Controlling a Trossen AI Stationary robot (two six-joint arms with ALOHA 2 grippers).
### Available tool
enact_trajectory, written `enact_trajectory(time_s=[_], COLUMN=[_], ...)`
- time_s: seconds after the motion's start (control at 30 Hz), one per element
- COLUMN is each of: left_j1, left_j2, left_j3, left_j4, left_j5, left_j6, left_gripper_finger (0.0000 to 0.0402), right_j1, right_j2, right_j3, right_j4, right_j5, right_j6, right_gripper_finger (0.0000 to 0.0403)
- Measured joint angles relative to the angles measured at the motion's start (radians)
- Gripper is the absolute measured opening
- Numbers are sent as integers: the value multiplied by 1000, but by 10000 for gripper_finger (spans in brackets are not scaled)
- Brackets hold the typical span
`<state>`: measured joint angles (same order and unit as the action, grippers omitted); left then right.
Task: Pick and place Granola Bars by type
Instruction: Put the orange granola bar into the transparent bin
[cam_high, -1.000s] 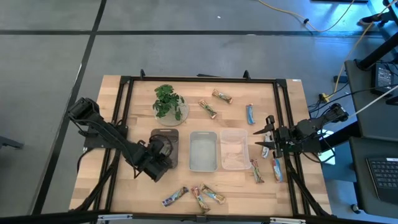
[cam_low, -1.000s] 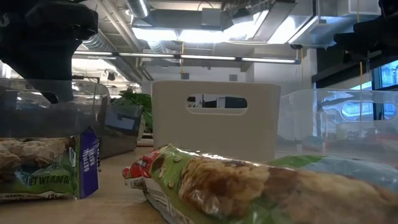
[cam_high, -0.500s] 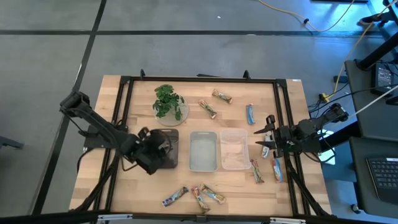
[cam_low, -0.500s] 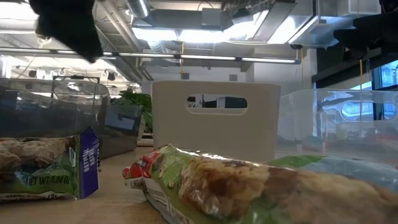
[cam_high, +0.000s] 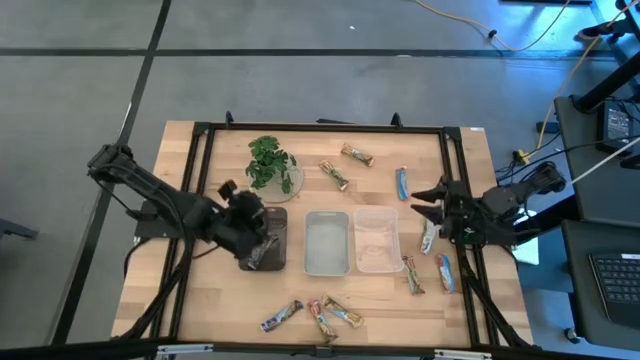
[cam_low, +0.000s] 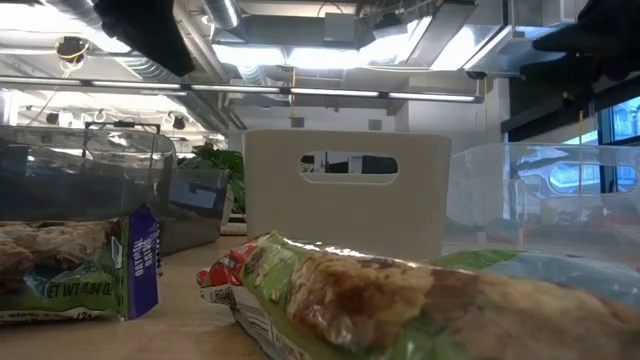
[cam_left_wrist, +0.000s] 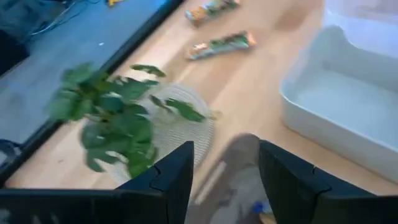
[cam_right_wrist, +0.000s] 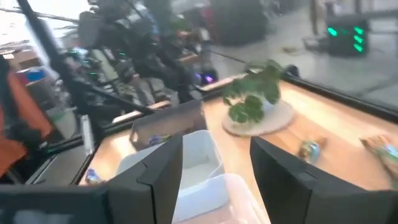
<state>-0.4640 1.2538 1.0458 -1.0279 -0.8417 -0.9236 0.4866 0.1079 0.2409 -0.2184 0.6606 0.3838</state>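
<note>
left gripper (cam_high: 243, 212) moved back over dark bin (cam_high: 268, 240), fingers spread, empty (bar seems dropped inside). right gripper (cam_high: 428, 200) spread, lifted near blue bar (cam_high: 402, 183).

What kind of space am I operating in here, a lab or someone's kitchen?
Most likely a robotics lab or workshop, not a kitchen. The wooden table sits inside a black frame on a bare grey floor, exposed ceiling ducts and strip lights run overhead, and loose cables trail past a side desk with a keyboard.
</note>
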Motion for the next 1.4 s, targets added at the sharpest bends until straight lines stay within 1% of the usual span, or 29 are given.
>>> enact_trajectory(time_s=[0.17,0.23,0.4,0.47,0.53,0.63,0.67,0.73,0.77,0.8,0.87,0.9,0.93,0.97,1.0,1.1,1.17,1.23,1.3,1.4], left_j1=[95,133,249,298,341,383,390,390,389,387,384,381,378,375,372,375,374,365,351,330], left_j2=[-104,-150,-271,-321,-366,-415,-424,-431,-431,-429,-421,-422,-423,-423,-424,-436,-455,-483,-515,-561], left_j3=[-7,-7,-7,-7,-7,-7,-7,-7,-7,-7,-16,-34,-66,-104,-148,-268,-329,-381,-425,-504], left_j4=[0,5,34,44,49,93,117,169,190,208,252,291,344,407,480,700,812,885,909,905], left_j5=[12,20,32,56,95,156,175,195,203,213,245,268,289,320,365,498,540,549,531,434], left_j6=[175,250,410,434,430,413,423,499,552,596,655,681,702,717,724,717,702,702,702,670], left_gripper_finger=[165,165,168,168,168,169,168,168,167,166,165,165,165,165,166,168,168,166,165,166], right_j1=[0,-10,-84,-120,-156,-198,-209,-224,-230,-235,-237,-237,-237,-240,-245,-259,-259,-259,-259,-259], right_j2=[180,266,456,516,561,597,604,606,606,606,606,605,606,610,616,639,661,691,728,784], right_j3=[136,205,393,457,507,552,561,567,567,566,551,539,528,515,505,483,471,454,438,432], right_j4=[-258,-362,-651,-775,-861,-906,-904,-899,-896,-892,-876,-875,-874,-873,-873,-873,-872,-870,-873,-877], right_j5=[98,97,-6,-69,-139,-226,-242,-239,-219,-176,-53,-8,5,-5,-41,-233,-303,-326,-338,-375], right_j6=[242,369,735,845,914,944,945,909,863,805,709,681,671,675,700,778,792,805,853,888], right_gripper_finger=[191,191,191,191,191,191,191,191,191,191,191,191,191,191,191,191,191,191,191,191])
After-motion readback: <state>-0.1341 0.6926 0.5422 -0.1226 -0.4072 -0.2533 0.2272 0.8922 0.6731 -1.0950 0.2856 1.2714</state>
